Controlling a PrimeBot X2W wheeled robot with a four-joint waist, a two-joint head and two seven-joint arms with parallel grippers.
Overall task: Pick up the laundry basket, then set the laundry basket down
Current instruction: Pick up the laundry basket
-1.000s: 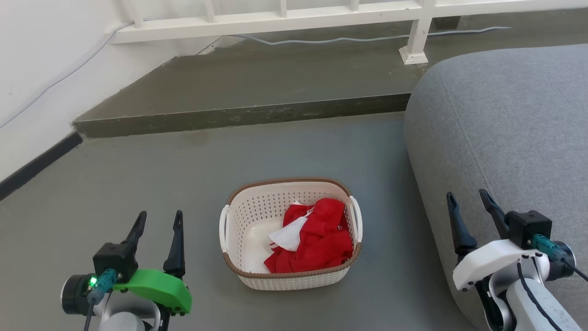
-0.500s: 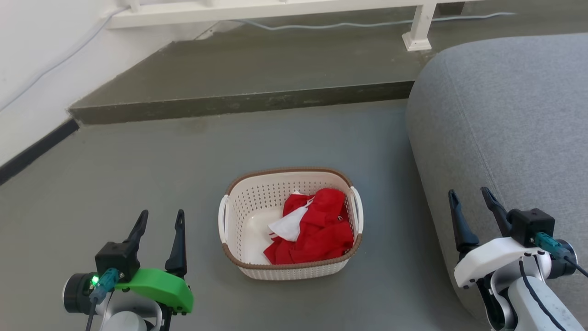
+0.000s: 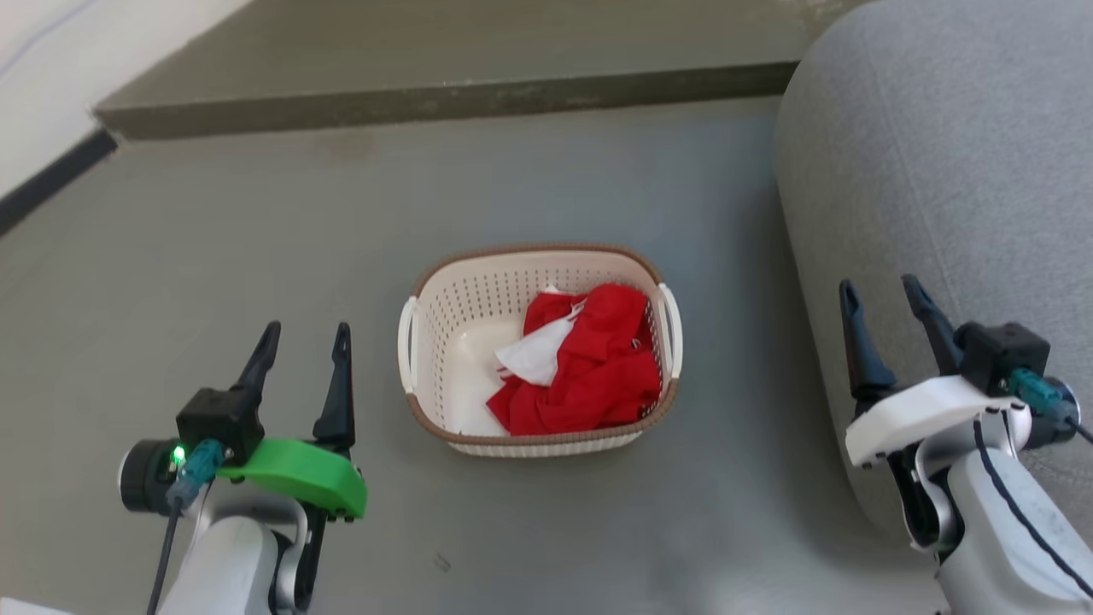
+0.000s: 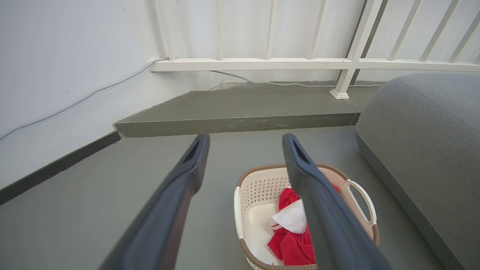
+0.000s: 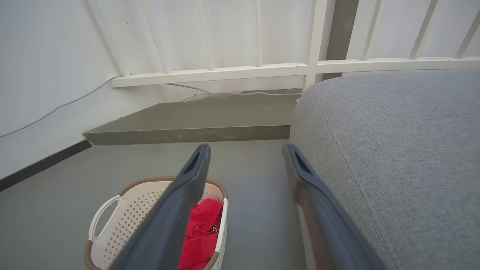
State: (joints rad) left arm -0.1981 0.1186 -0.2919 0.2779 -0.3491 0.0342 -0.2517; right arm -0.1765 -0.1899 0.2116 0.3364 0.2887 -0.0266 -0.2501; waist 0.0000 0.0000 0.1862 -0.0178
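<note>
Head view, nearest first: the left gripper [image 3: 307, 329] and the right gripper [image 3: 878, 284] each hold their two dark fingers spread, with nothing between them. The step in hand looks like the reach for the laundry basket [image 3: 538, 250], which stands untouched on the grey floor [image 3: 598, 171].

To do it well, I judge that each arm should come in and down from its own side, so that a finger slips through the loop of its white handle: the left handle [image 3: 403, 342] and the right handle [image 3: 675, 329]. Both grippers should then close together and lift level, or the light basket may tip and spill its red and white cloth [image 3: 589, 376].

The basket lies between the two grippers and a little ahead of them. It is near the left gripper and well apart from the right one, which hangs by the grey sofa [image 3: 939, 171]. Beyond the basket runs a low step [image 3: 427, 90].
</note>
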